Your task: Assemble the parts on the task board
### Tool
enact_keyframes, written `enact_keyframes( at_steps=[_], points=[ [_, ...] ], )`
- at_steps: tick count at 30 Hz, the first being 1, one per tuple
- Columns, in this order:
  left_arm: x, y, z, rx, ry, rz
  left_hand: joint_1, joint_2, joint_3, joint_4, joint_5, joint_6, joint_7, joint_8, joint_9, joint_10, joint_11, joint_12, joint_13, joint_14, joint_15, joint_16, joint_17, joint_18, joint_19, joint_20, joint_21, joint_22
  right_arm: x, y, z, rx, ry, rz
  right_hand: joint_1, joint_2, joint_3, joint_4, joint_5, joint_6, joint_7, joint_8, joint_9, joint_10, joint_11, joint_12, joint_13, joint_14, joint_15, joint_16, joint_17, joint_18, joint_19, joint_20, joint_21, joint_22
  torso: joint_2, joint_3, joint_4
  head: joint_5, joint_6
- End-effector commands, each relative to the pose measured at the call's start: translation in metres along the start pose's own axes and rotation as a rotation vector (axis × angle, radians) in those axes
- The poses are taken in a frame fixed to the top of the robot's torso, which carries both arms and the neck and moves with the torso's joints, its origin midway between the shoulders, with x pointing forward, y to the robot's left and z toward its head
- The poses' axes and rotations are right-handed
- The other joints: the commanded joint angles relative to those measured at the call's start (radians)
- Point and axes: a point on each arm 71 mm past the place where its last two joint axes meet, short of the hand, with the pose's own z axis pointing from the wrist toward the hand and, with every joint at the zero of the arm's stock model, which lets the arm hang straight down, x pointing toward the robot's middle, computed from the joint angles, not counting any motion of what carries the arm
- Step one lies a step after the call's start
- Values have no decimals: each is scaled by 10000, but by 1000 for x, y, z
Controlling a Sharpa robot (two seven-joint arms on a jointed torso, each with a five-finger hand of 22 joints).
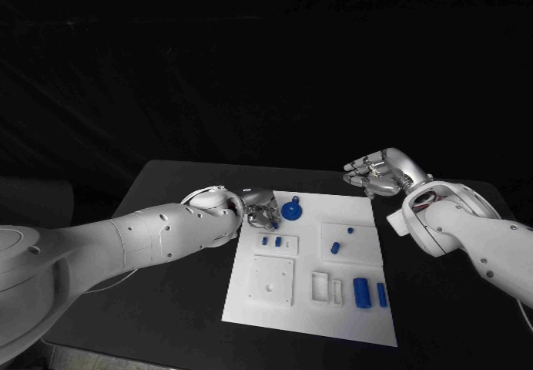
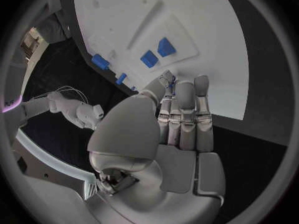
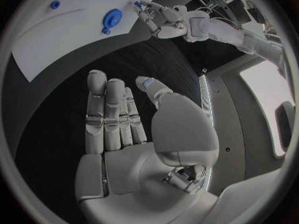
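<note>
Fingers of the left hand (image 1: 258, 210) lie straight and close together, holding a small blue piece against the thumb, at the task board's (image 1: 356, 317) upper-left edge beside a round blue part (image 1: 292, 210). Right hand (image 1: 376, 173) hovers above the board's upper-right corner, fingers extended, empty.

A black bench (image 1: 166, 308) stands in the dark room, and a white task board (image 1: 306, 316) lies flat on it about the middle, its long side running from the near edge toward the far edge.
</note>
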Motion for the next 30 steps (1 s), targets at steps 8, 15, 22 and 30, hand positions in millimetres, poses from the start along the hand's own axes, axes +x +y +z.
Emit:
enact_keyframes(
  at_steps=[8,15,22,30],
  points=[
    [4,-2,2,38,312,46,-21,39,9,-61,-15,38,-5,15,11,-6,33,-24,-7,41,-20,-57,0,83,-66,-8,58,206,1,1,0,-121,93,8,-27,-7,45,-1,5,-79,16,42,5,48,33,-36,-16,55,13,-30,-12,107,275,58,-50,311,3,3,1,-15,-11],
    [7,-1,3,3,574,77,-16,29,9,-79,-21,13,4,12,9,-31,45,-25,-8,26,-13,-61,2,85,-79,-4,64,210,1,1,0,-117,93,6,-27,-7,45,-1,5,-79,16,42,5,48,33,-36,-16,55,13,-30,-12,107,275,58,-50,311,6,2,3,-16,-19],
    [12,-2,4,18,826,135,-22,38,-8,-77,-25,49,-10,22,16,73,8,-13,-3,44,-33,-33,18,88,-60,-8,68,205,1,1,0,-114,110,7,-27,-7,45,-1,5,-79,16,42,5,48,33,-36,-16,55,13,-30,-12,107,275,58,-50,311,5,0,-3,-21,-17],
    [12,0,4,-48,804,241,-14,109,-44,-53,-15,119,-23,21,17,134,-19,-16,-2,66,-55,-10,30,66,-39,-37,85,206,1,1,0,-107,116,4,-27,-7,45,-1,5,-79,16,42,5,48,33,-36,-16,55,13,-30,-12,107,275,58,-50,311,1,6,5,-26,-14]
  ],
)
